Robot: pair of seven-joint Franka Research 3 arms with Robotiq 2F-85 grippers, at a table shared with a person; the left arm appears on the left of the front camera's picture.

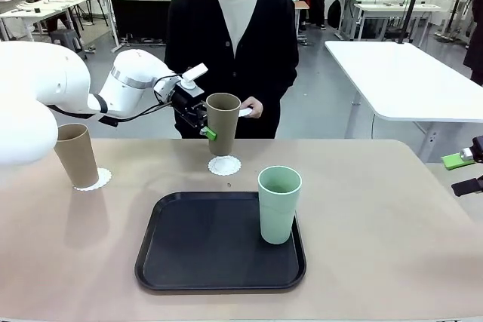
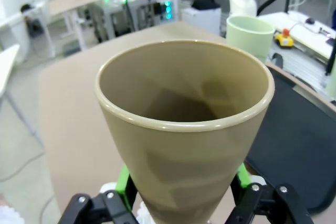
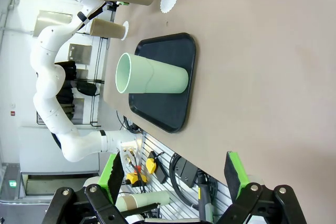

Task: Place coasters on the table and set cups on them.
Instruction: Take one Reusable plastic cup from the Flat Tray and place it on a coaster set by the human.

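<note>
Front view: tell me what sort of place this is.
Probably a robotics lab: a white robot arm holds a cup above the table, and white workbenches with equipment stand behind the person.

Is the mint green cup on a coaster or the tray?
On the tray: the pale mint green matte tumbler stands upright on the black rounded-square tray, no doily beneath it.
</note>
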